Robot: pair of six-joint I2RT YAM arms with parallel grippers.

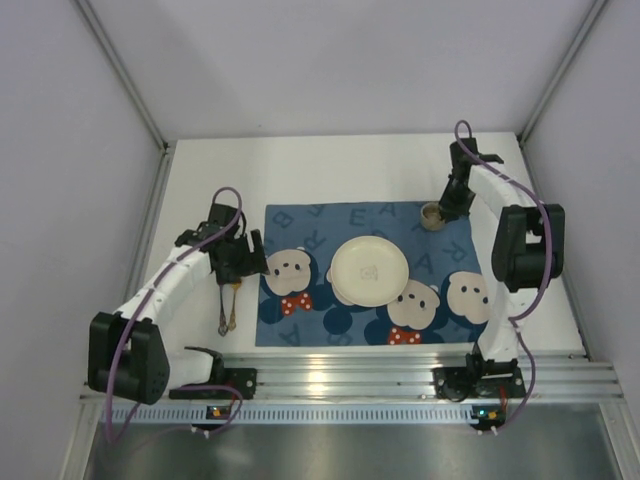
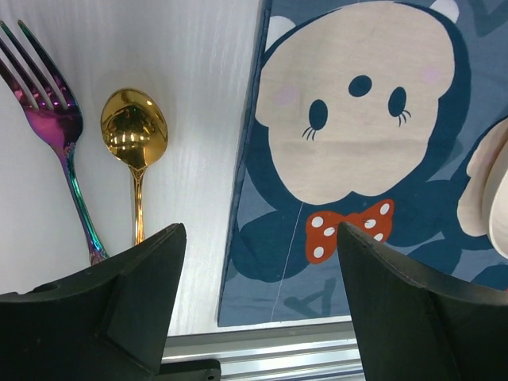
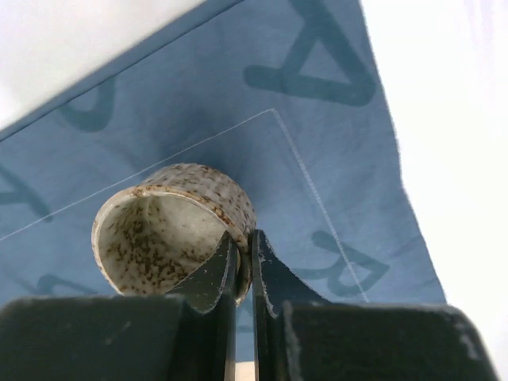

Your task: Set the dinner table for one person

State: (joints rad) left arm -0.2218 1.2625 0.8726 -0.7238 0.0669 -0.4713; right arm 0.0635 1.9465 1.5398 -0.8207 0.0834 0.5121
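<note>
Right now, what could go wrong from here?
1. Right gripper pinches just one wall of the speckled cup; it could tilt or slip if lifted.
2. Left gripper hangs open beside the gold spoon and the placemat edge; lowering might nudge either.

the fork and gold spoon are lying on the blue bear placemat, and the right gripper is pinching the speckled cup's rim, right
Not quite. The fork and gold spoon lie on the bare white dinner table, just off the blue bear placemat's left edge, as the left wrist view shows. The rest holds: the right gripper is pinching the speckled cup's rim.
</note>
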